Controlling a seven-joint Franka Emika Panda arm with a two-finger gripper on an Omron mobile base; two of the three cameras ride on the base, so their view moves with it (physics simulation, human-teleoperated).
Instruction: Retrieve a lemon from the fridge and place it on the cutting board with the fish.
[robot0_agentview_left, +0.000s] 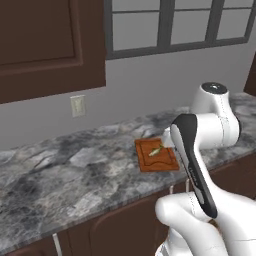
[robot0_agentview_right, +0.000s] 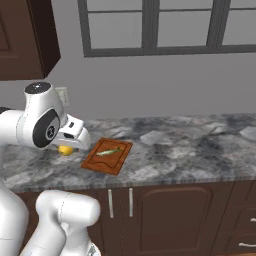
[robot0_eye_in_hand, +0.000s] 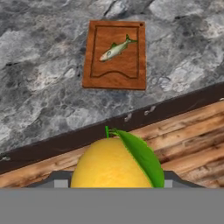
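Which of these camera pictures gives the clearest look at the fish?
The hand view: the fish lies unobstructed on the cutting board, seen from above, fins and tail distinct. The right base view shows it smaller, a thin sliver; the left base view shows it small beside the arm.

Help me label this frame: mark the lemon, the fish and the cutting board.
lemon (robot0_eye_in_hand: 111, 164), hand view, on its yellow skin.
fish (robot0_eye_in_hand: 115, 49), hand view, mid-body.
cutting board (robot0_eye_in_hand: 114, 76), hand view, bare wood below the fish.
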